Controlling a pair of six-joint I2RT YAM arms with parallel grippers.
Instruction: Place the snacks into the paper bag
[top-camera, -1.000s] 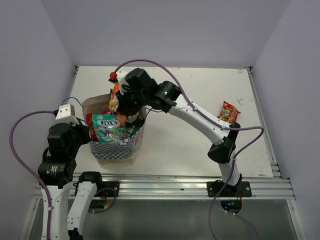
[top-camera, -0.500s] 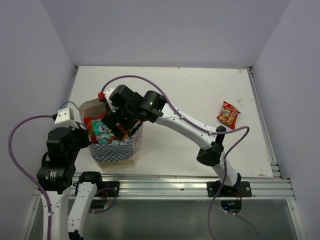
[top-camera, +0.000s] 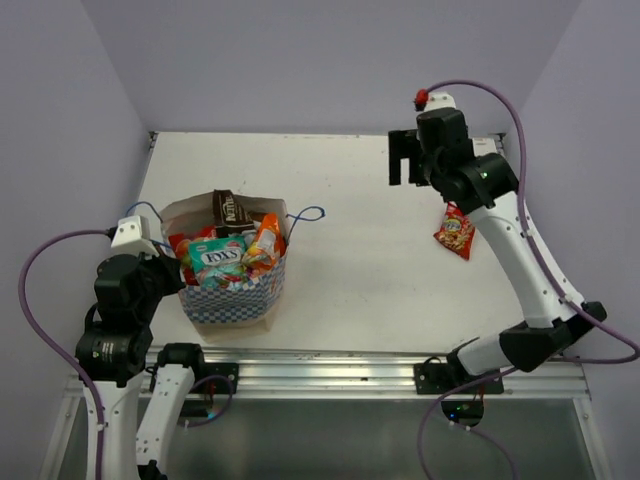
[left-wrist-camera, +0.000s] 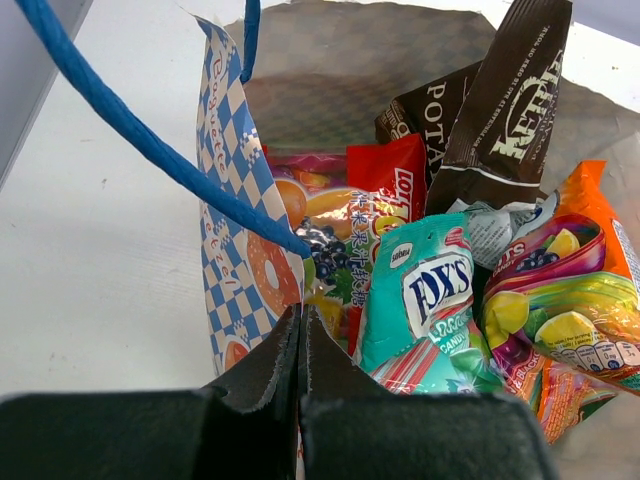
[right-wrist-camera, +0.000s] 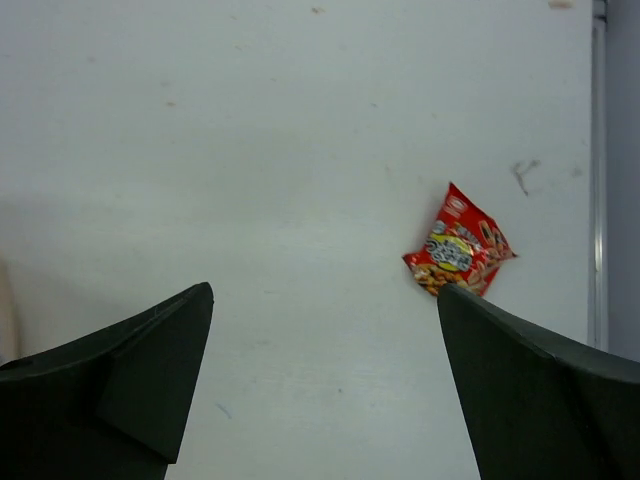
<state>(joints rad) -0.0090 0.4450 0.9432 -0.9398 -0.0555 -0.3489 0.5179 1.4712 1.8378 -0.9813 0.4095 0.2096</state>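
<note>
Right gripper (right-wrist-camera: 325, 290), jaws wide apart and empty, hangs above the table (top-camera: 350, 200) near the one red packet (top-camera: 455, 230) left out, at three o'clock. Best centre over it, then pinch its crinkly middle. Left gripper (left-wrist-camera: 299, 340), closed, seemingly clamps the rim of the full paper bag (top-camera: 240, 295) at eight o'clock.

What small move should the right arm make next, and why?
Probably centre the open right gripper over the red packet and lower it: that packet is the one snack seen lying on the table, outside the paper bag, whose wall the left gripper pinches.
</note>
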